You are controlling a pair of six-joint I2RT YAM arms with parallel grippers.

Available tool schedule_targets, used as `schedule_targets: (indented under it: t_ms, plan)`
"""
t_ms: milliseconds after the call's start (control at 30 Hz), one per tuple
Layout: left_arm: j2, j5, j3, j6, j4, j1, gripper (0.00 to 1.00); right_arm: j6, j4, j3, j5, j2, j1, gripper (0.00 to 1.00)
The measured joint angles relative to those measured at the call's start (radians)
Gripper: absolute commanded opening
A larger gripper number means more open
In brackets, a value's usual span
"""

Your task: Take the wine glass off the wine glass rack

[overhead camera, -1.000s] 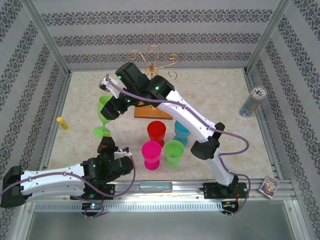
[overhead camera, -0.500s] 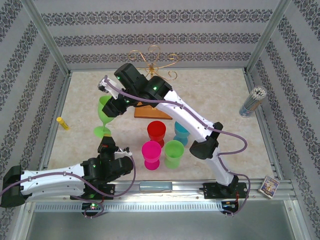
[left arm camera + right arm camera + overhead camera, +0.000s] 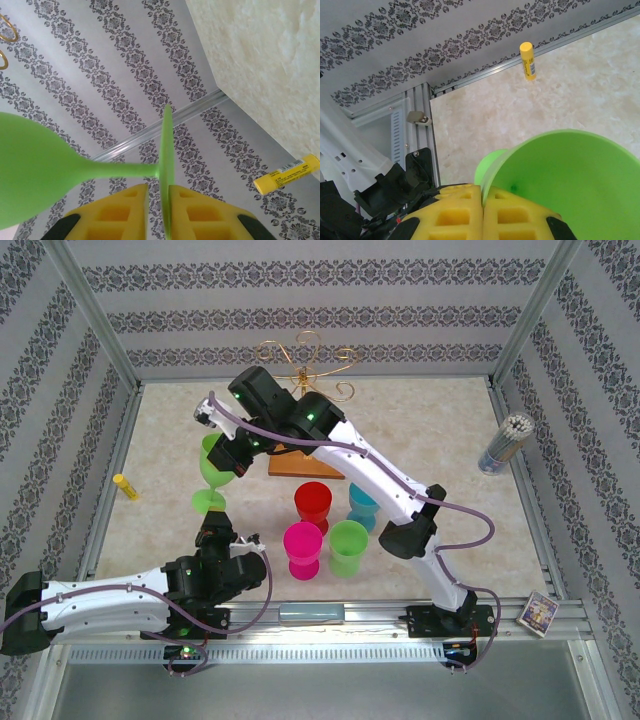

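The wine glass rack (image 3: 300, 466) stands at the upper centre of the overhead view with nothing hanging from the scroll arms I can see, so I judge the lift-off itself done. The wine glass (image 3: 212, 464) is well clear of the rack, to its lower left and above the table. What I think is left is handing it over or setting it down. Its long axis runs nearly up and down the overhead frame, with the mouth toward the top and the foot toward the bottom. On my left wrist view the stem (image 3: 125, 171) lies level, bowl at left. The right gripper (image 3: 482, 192) is clamped on the bowl's rim. The left gripper (image 3: 159, 192) straddles the edge-on foot (image 3: 166, 150), but I cannot tell whether it bites.
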Motion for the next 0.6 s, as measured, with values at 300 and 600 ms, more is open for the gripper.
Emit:
schedule_targets:
  t_ms: [300, 600]
  plan:
    - [0.000, -0.003, 0.000, 0.016, 0.018, 0.000, 0.34, 0.000, 0.012, -0.019, 0.053, -0.006, 0.006, 0.00]
    - [-0.003, -0.008, -0.002, 0.018, 0.025, 0.000, 0.37, 0.001, 0.028, -0.061, 0.132, -0.031, 0.006, 0.00]
